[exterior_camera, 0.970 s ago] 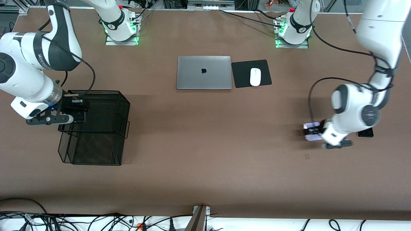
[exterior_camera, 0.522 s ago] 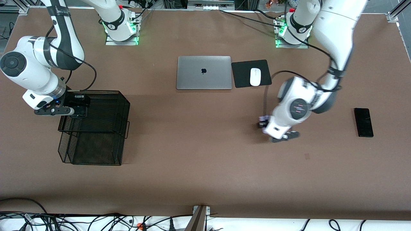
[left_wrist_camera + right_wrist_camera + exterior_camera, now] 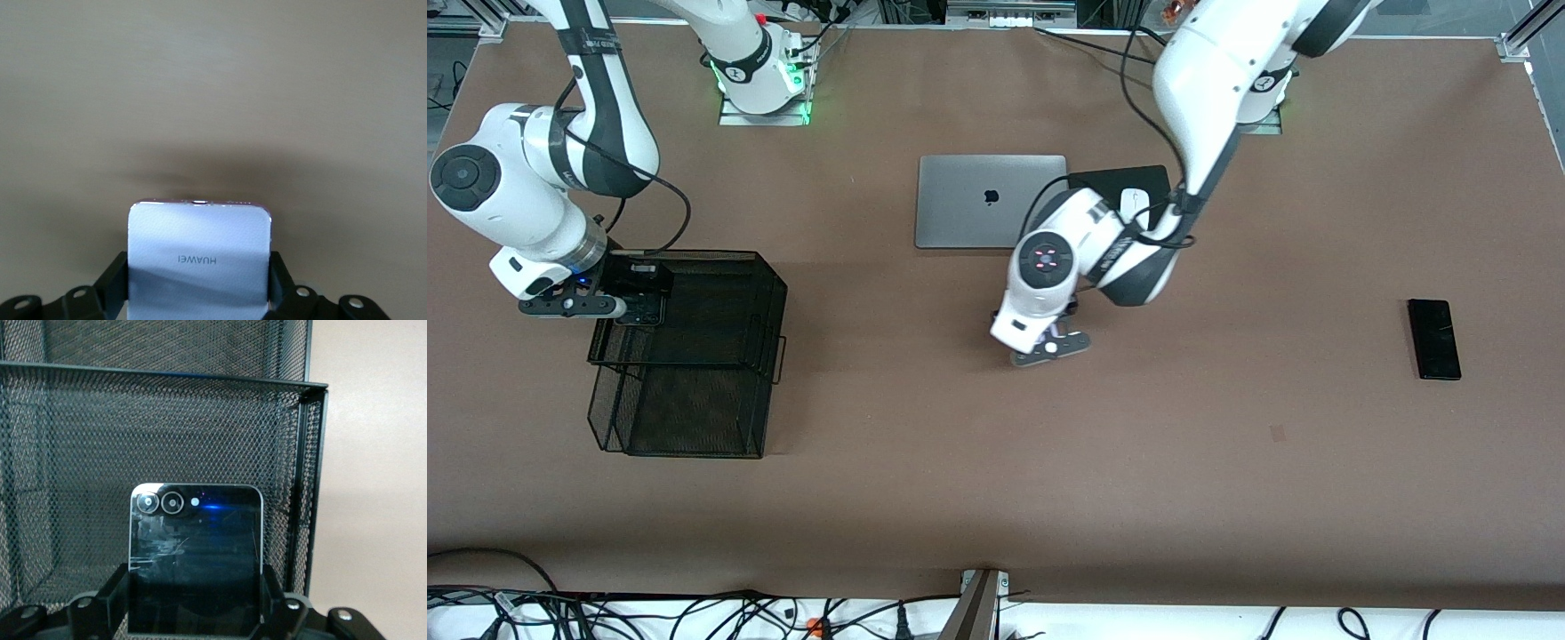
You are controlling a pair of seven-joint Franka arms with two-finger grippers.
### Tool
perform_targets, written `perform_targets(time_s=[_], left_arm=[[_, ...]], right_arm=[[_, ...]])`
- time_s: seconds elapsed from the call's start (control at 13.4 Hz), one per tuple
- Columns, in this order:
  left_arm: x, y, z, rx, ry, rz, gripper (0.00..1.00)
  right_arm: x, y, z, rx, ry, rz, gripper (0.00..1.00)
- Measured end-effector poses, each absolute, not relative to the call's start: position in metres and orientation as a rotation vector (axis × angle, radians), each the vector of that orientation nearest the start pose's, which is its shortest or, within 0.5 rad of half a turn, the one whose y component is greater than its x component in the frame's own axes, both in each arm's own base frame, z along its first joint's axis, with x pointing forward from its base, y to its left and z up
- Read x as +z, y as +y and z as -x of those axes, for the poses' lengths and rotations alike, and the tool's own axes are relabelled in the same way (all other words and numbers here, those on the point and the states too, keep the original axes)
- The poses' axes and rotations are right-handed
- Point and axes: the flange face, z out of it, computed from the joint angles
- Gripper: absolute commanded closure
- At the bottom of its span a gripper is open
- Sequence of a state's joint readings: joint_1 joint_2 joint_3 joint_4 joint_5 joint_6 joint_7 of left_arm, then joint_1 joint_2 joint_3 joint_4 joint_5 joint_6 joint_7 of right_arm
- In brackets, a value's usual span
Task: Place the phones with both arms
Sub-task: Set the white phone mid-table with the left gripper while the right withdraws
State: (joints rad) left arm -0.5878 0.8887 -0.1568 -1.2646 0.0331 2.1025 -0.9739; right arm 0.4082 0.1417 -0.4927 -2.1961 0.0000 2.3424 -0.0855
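Observation:
My left gripper [image 3: 199, 275] is shut on the small pale lavender-white phone [image 3: 200, 247], which sticks out flat between its fingers [image 3: 119, 275]. In the front view the left arm's hand [image 3: 1040, 342] hangs over the bare middle of the table and hides that phone. Over the top rim of the black mesh basket [image 3: 694, 356], my right gripper [image 3: 643, 304] is shut on the small squarish black phone [image 3: 195, 547]; the basket's mesh wall [image 3: 200, 420] fills that wrist view. The long black phone [image 3: 1434, 339] lies flat on the table toward the left arm's end.
A shut silver laptop [image 3: 978, 201] lies mid-table near the bases. Beside it is a black mouse pad [image 3: 1112, 178] with a white mouse [image 3: 1134, 197], partly covered by the left arm. Cables run along the table's near edge [image 3: 694, 613].
The left arm has swung with the lavender-white phone from the left arm's end to the middle of the table, uncovering the long black phone. The right gripper came down and sideways over the basket, then held.

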Motion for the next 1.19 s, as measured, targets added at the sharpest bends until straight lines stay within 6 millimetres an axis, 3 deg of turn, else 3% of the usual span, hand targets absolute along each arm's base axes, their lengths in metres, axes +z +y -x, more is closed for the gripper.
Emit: perform_targets(time_s=[0.07, 0.15, 0.22, 0.37, 0.52, 0.67, 0.82, 0.9, 0.97, 1.04, 1.19], left_arm=[[0.22, -0.499, -0.571, 0.131, -0.405, 3.164, 1.0], [0.221, -0.513, -0.574, 0.098, -0.392, 3.192, 1.0], [0.223, -0.526, -0.576, 0.047, -0.381, 3.227, 1.0], [0.219, -0.544, -0.575, -0.072, -0.348, 3.256, 1.0], [0.199, -0.554, -0.57, -0.208, -0.294, 3.227, 1.0], [0.176, -0.559, -0.564, -0.255, -0.27, 3.215, 1.0], [0.169, -0.56, -0.565, -0.264, -0.285, 3.215, 1.0], [0.171, -0.56, -0.566, -0.271, -0.295, 3.216, 0.81], [0.173, -0.56, -0.567, -0.282, -0.3, 3.22, 0.31], [0.174, -0.56, -0.568, -0.296, -0.311, 3.228, 0.0], [0.173, -0.559, -0.573, -0.331, -0.416, 3.235, 0.0]], right_arm=[[0.326, -0.045, -0.547, -0.025, 0.016, 3.197, 0.21], [0.324, -0.044, -0.548, -0.022, 0.034, 3.187, 0.16], [0.321, -0.044, -0.548, -0.019, 0.041, 3.185, 0.02], [0.32, -0.045, -0.548, -0.022, 0.046, 3.185, 0.0], [0.323, -0.045, -0.55, -0.036, 0.048, 3.185, 0.0], [0.328, -0.046, -0.554, -0.056, 0.047, 3.186, 0.0], [0.342, -0.045, -0.563, -0.083, 0.045, 3.186, 0.0], [0.353, -0.044, -0.568, -0.064, 0.043, 3.184, 0.0], [0.368, -0.043, -0.575, -0.024, 0.039, 3.181, 0.0], [0.387, -0.04, -0.582, 0.02, 0.038, 3.175, 0.0], [0.421, -0.033, -0.596, 0.065, 0.049, 3.144, 0.0]])
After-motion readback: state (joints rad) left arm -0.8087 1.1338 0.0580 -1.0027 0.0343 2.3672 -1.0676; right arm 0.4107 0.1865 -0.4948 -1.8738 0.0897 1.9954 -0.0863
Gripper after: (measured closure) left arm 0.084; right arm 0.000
